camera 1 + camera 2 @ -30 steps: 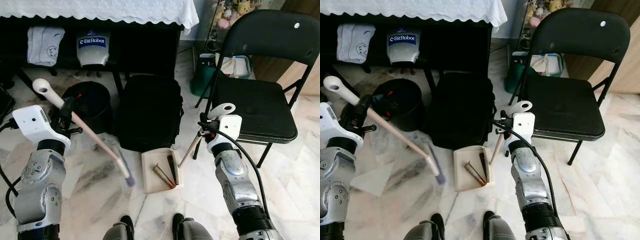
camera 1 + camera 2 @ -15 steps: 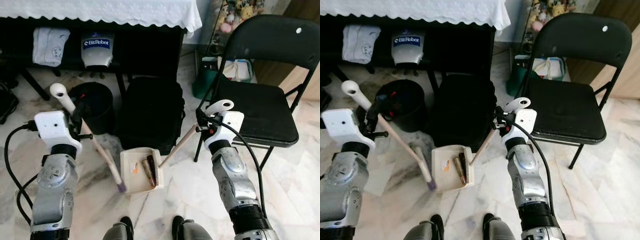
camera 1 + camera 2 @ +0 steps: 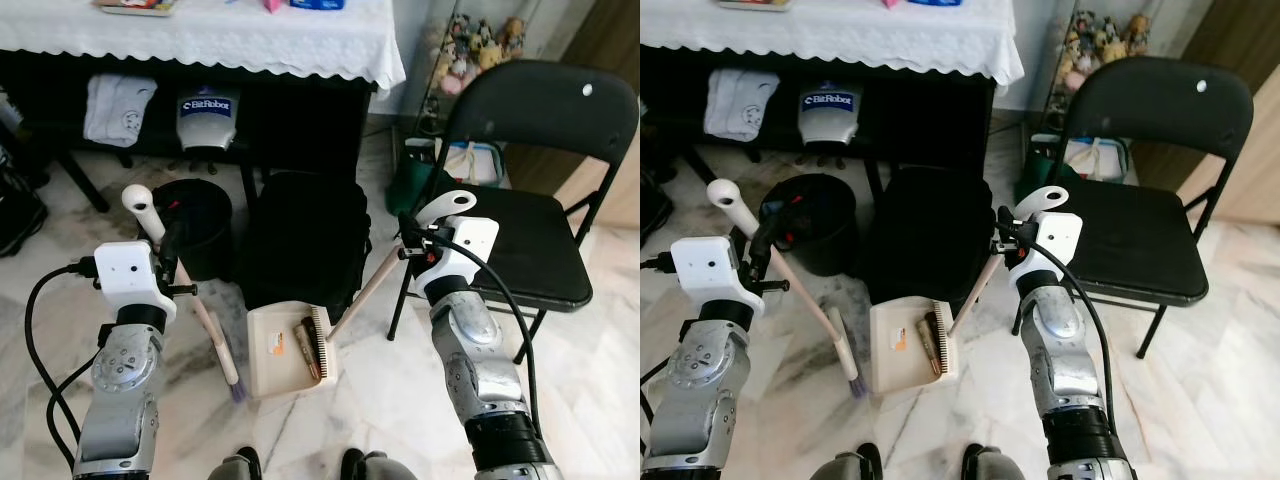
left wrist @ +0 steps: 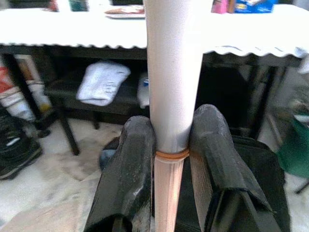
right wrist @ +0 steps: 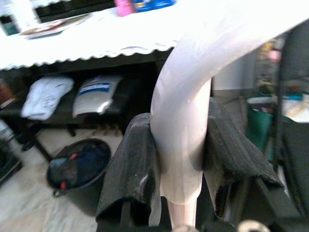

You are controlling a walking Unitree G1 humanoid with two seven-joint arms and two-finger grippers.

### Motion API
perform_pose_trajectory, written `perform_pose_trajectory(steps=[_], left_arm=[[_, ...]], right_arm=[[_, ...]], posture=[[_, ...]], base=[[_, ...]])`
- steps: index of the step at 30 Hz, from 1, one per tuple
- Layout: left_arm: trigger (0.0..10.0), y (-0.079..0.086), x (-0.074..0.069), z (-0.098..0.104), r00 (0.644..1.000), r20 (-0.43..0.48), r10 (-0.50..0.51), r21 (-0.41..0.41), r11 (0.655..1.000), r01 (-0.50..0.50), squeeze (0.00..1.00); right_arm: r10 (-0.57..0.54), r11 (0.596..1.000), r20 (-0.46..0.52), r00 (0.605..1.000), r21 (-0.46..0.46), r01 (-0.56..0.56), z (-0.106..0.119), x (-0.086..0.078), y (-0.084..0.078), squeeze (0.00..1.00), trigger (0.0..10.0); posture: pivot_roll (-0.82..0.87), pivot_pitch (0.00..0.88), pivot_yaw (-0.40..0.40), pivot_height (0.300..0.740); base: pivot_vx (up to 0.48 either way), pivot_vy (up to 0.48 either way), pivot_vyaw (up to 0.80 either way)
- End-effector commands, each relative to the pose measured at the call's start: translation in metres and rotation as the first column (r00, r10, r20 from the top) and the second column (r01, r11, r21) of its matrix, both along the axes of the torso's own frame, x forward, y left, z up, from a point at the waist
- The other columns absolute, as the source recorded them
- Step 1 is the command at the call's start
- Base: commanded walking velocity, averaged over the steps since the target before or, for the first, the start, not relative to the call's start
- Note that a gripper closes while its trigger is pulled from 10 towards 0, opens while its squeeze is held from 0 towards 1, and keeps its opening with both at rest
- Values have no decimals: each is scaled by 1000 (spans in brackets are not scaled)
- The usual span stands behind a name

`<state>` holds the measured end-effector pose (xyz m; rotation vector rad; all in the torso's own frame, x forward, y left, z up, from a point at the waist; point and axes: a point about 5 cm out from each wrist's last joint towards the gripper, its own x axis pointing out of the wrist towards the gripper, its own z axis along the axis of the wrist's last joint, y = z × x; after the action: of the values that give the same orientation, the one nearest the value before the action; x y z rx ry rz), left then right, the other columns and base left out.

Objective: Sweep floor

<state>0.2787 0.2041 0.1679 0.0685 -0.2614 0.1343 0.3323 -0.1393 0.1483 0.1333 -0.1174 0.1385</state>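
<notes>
Holding the broom in the clamped left gripper and the dustpan, lifted off the floor, by its handle in the clamped right gripper, a tilt may spill the litter.

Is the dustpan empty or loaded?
Loaded. The dustpan, held above the marble floor, holds a brown stick-like piece and a small orange scrap.

Two silver, segmented metal arms are showing, each ending in a white boxy wrist housing. A black cable is looping beside the left arm and another is trailing down the right arm. Each gripper is showing two thick black fingers with a worn, matte surface.
</notes>
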Motion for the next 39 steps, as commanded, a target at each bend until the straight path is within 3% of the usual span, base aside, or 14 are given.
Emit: perform_pose_trajectory(steps=[1,39], left_arm=[[10000,1,0,3,999,30,15,22,1000,-15,0],[10000,3,3,1,1000,-1,17,47,999,-17,0]], right_arm=[[8,1000,109,994,25,-10,27,2,4,0,10000],[6,1000,106,994,19,-8,31,4,11,0,10000]], posture=[[-44,135,-36,740],[-53,194,-5,740]], base=[[0,0,800],[0,0,800]])
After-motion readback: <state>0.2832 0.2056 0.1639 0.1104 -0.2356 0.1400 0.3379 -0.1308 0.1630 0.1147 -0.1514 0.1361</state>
